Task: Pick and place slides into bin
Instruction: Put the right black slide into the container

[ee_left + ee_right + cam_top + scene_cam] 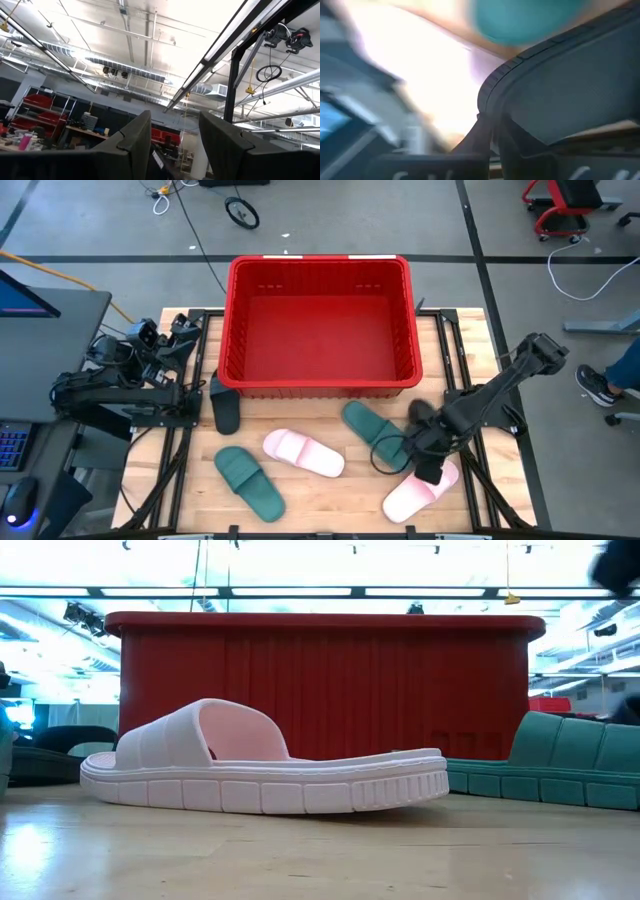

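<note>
The red bin (320, 325) stands at the table's far middle. One black slide (224, 406) lies by the bin's near left corner. A green slide (250, 480) and a pink slide (303, 452) lie near the front. A second green slide (370, 430) and a second pink slide (420, 492) lie at the right. My right gripper (428, 465) is above that pink slide, shut on the other black slide (555, 95). My left gripper (175, 140) is open and empty, pointing up, at the table's left edge (185, 335). My right gripper pinches the black slide's rim (487, 112) between its two fingers (480, 137). The slide fills the wrist view just past the fingertips. In the high view the arm covers the place of contact, so I cannot tell whether the slide is lifted clear.
In the low view the pink slide (260, 770) lies close in front of the bin (320, 680), with a green slide (560, 765) to its right. A person's shoe (598, 385) shows beyond the table's right edge.
</note>
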`<control>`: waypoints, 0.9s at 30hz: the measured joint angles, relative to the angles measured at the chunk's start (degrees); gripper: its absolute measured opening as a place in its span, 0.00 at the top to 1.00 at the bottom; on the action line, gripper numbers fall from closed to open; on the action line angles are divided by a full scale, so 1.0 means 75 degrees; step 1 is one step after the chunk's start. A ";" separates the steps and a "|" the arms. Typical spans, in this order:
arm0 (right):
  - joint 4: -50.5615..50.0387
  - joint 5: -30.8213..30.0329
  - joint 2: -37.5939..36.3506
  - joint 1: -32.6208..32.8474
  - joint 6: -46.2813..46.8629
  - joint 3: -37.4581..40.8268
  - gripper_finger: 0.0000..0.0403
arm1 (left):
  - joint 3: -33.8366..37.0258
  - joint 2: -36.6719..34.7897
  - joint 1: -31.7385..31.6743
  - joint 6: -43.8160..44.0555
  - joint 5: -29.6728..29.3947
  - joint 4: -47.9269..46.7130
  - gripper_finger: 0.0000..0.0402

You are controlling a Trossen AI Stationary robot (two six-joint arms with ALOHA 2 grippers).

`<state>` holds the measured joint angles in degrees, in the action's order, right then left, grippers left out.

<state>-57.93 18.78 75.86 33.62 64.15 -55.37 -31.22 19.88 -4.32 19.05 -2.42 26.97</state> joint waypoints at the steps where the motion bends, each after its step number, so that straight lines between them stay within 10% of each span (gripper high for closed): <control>1: -0.0002 -0.0021 -0.0084 -0.0014 0.0208 -0.0386 0.96 | 0.0000 0.0000 0.0001 0.0002 0.0000 0.0001 0.57; 10: 0.0648 -0.1487 -0.0492 -0.0010 0.1777 -0.3775 0.96 | 0.0000 0.0000 0.0003 0.0611 0.0000 0.0001 0.57; 20: 0.0969 -0.6195 -0.0177 -0.0968 -0.3495 -0.6237 0.96 | 0.0000 0.0000 0.0003 0.0638 0.0000 0.0010 0.57; 27: 0.0282 -0.6420 0.0397 -0.3330 -0.6104 -0.6324 0.97 | 0.0000 0.0000 0.0003 0.0641 -0.0002 0.0026 0.57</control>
<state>-55.82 -29.36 78.84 8.64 18.36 -102.80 -31.22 19.88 -4.29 23.86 -2.43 27.17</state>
